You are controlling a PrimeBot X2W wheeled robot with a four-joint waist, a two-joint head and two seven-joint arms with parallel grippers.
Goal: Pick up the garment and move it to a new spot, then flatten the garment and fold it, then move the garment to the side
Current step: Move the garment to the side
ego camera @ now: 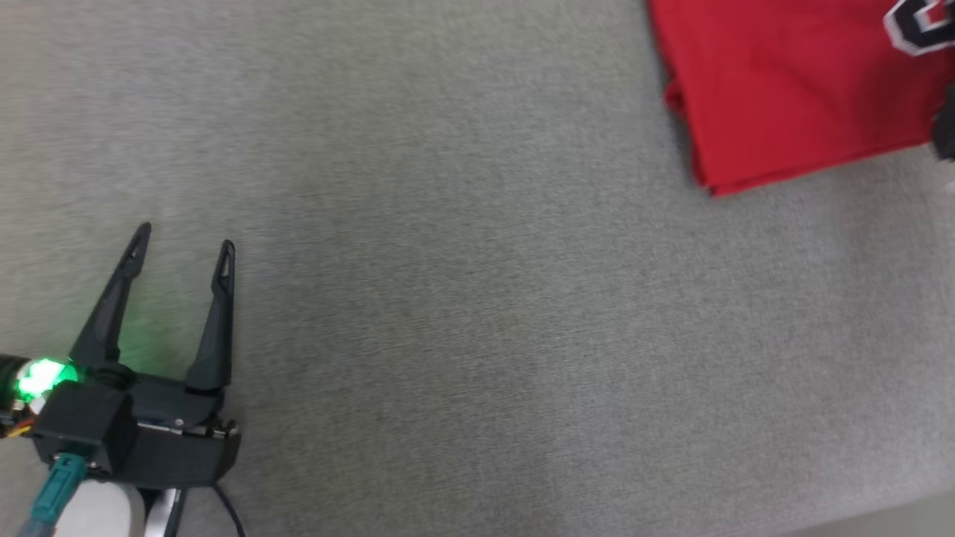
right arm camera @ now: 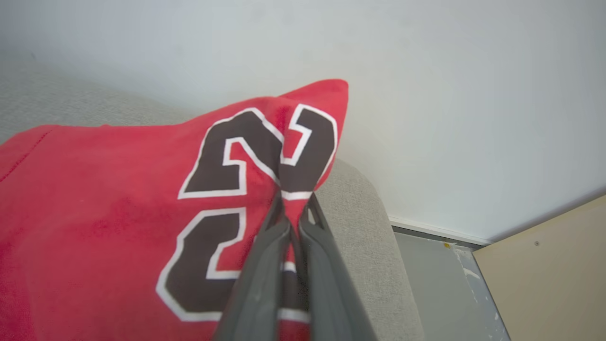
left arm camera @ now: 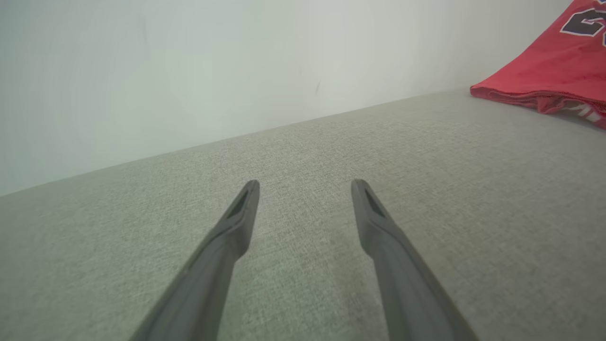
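The garment (ego camera: 791,89) is a red jersey with black, white-edged numbers, folded at the far right of the grey cushion (ego camera: 462,298). My right gripper (right arm camera: 294,201) is shut on a pinch of the garment (right arm camera: 118,222) at the printed number, and the cloth rises to a peak beyond the fingertips. My left gripper (ego camera: 184,237) stands open at the lower left over bare fabric, well away from the jersey. Between its fingers (left arm camera: 236,222) lies nothing but cushion, and the garment (left arm camera: 549,71) lies far off at the upper right.
A pale wall (left arm camera: 236,61) runs behind the cushion. Beyond the cushion's right end are a grey floor strip (right arm camera: 440,289) and a beige panel (right arm camera: 549,265). A dark blurred shape (ego camera: 944,130) sits at the head view's right edge beside the jersey.
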